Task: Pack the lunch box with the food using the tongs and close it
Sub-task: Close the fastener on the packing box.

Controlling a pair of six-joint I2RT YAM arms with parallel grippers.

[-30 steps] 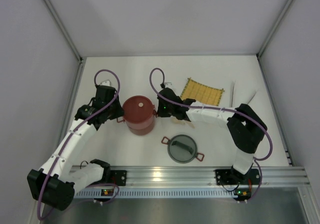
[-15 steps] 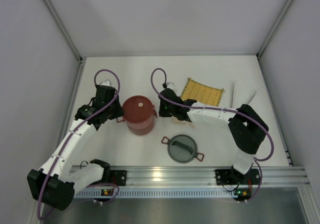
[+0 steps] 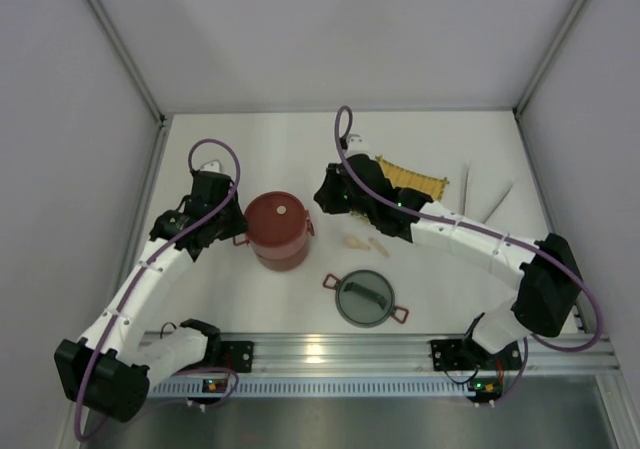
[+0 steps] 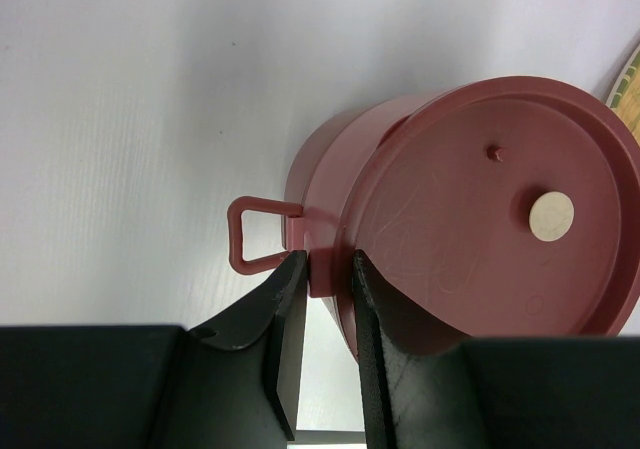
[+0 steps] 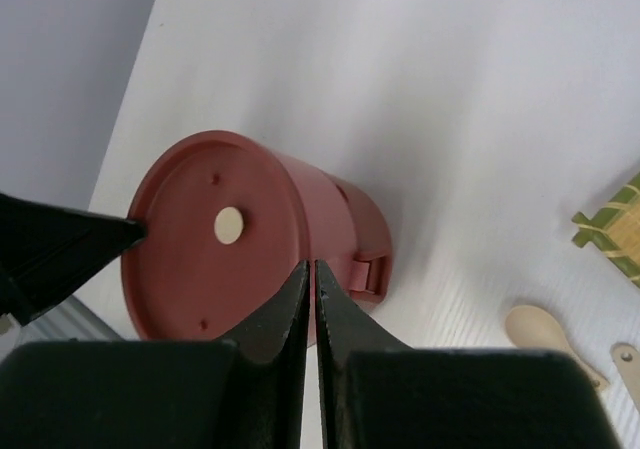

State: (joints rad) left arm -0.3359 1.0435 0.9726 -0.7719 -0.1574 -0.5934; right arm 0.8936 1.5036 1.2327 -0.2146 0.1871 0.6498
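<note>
The lunch box (image 3: 277, 227) stands stacked left of centre, dark red, with a flat red lid (image 4: 480, 209) on top. My left gripper (image 4: 328, 274) is at its left side, shut on the red tab beside the small loop handle (image 4: 250, 234). Raised above and to the right of the box, my right gripper (image 5: 312, 269) is shut with nothing in it, and the box (image 5: 215, 239) shows below its tips. The tongs (image 3: 465, 187) lie at the far right as two pale thin arms. The grey domed lid (image 3: 365, 299) rests in front. No food is in view.
A yellow woven mat (image 3: 415, 181) lies behind the right arm. Two cream spoon-shaped pieces (image 3: 355, 240) lie right of the box, behind the grey lid, and one also shows in the right wrist view (image 5: 540, 326). Walls enclose the table on three sides.
My right arm has lifted almost straight up from the box's right side, uncovering more of the cream spoons. The left gripper has kept its hold.
</note>
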